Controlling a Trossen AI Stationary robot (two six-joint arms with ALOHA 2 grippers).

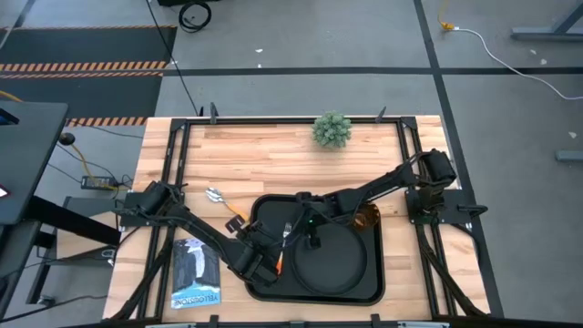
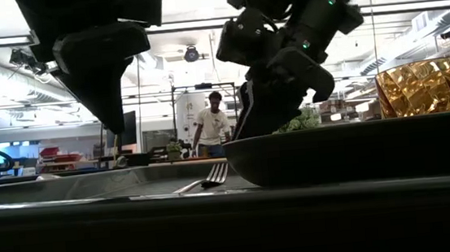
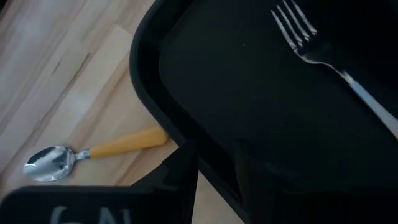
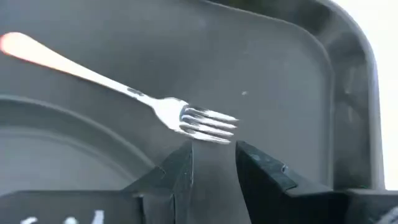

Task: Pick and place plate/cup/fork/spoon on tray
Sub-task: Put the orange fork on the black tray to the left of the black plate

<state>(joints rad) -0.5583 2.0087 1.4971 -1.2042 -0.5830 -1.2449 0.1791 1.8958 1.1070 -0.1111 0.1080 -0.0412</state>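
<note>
The black tray (image 1: 364, 290) lies at the table's near middle. The round black plate (image 1: 335, 260) lies on it, and the amber cup (image 1: 366, 217) stands at its far right corner. The fork (image 1: 284, 239) lies on the tray floor left of the plate, tines (image 4: 208, 123) toward the far edge. The spoon (image 1: 221, 200) lies on the table left of the tray. My left gripper (image 1: 270, 264) is open over the tray's left rim (image 3: 180, 134), and holds nothing. My right gripper (image 4: 214, 165) is open just short of the fork's tines, and holds nothing.
A small green plant (image 1: 332, 129) stands at the far edge. A blue booklet (image 1: 195, 271) lies at the near left beside the tray. A person (image 2: 211, 127) stands far off in the room behind. Bare wood shows between the plant and the tray.
</note>
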